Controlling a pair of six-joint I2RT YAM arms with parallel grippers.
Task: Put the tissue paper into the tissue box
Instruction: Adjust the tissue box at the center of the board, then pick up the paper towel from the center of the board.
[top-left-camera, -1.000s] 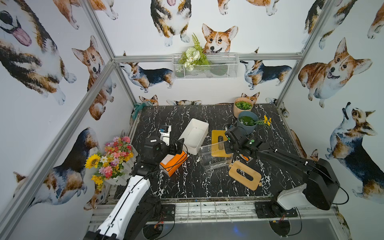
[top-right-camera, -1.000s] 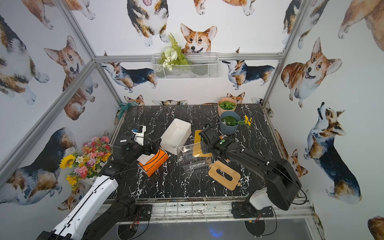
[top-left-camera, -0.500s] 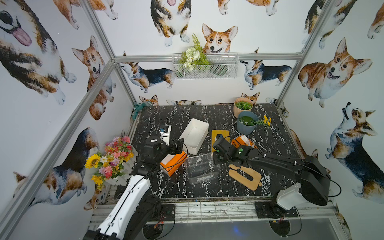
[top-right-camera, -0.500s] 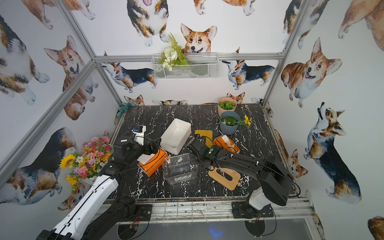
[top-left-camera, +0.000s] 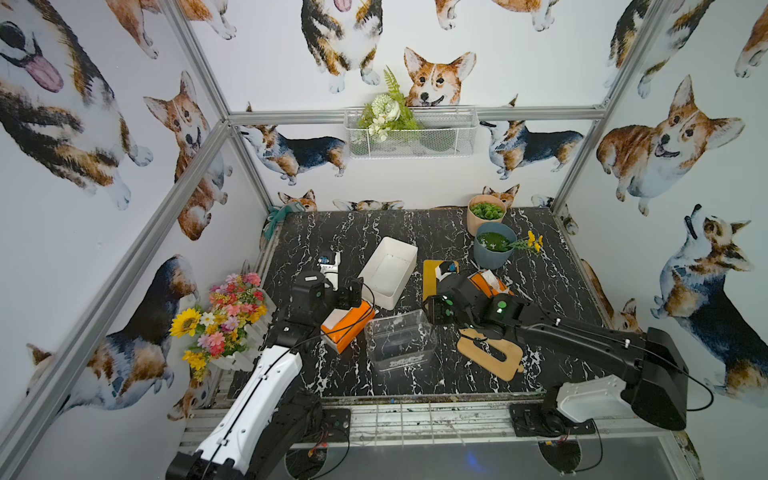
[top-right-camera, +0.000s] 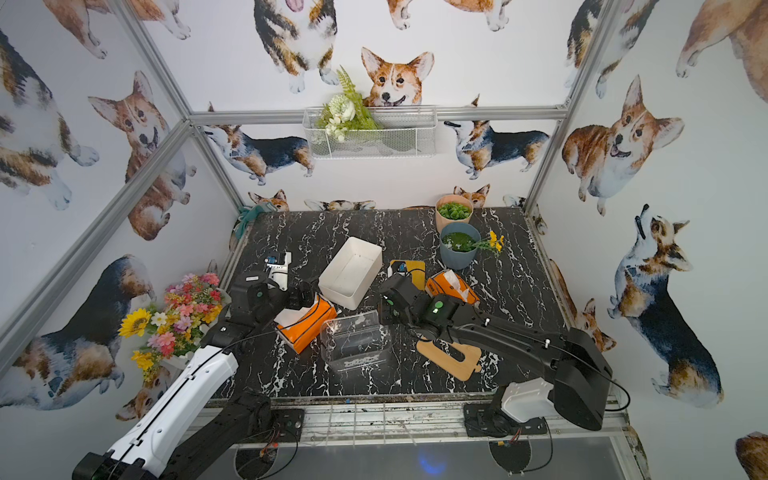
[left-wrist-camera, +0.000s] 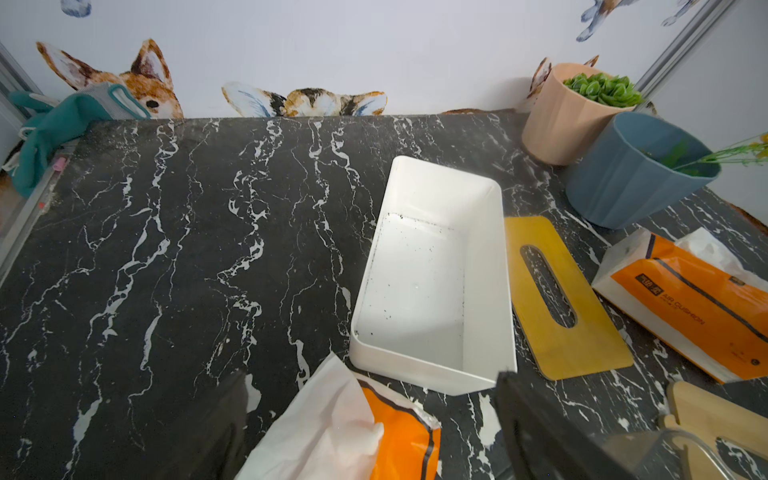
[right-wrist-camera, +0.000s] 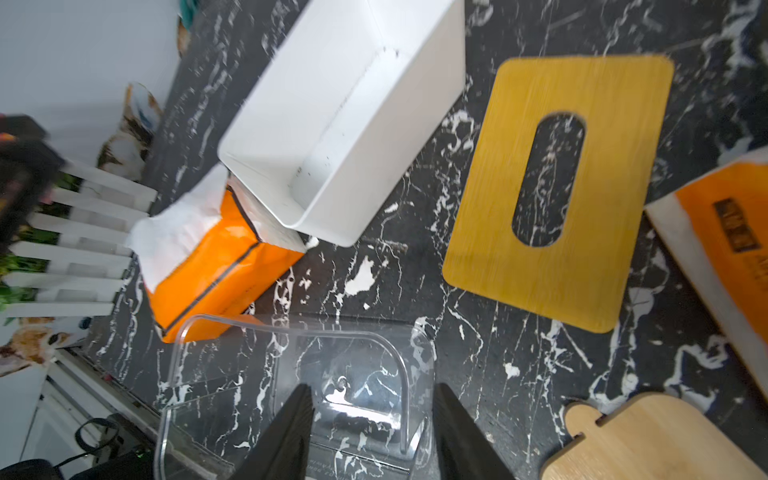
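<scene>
Left pincer (left-wrist-camera: 368, 386) gapes astride the orange tissue pack (left-wrist-camera: 399, 436), which lies against the white box (left-wrist-camera: 486, 291); right pincer (right-wrist-camera: 374, 388), parted, straddles the clear box (right-wrist-camera: 249, 395) rim.

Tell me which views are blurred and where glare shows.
Right wrist view: motion-smeared, the yellow wooden slotted lid and white rectangular plastic box soft-edged. Left wrist view: crisp, except the near gripper fingers. Both top views: sharp, highlights on the clear plastic box.

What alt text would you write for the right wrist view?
The right gripper, jaws apart, hangs over a clear box on a black marble table. Beyond lie a white box, an orange tissue pack and a yellow slotted lid.
</scene>
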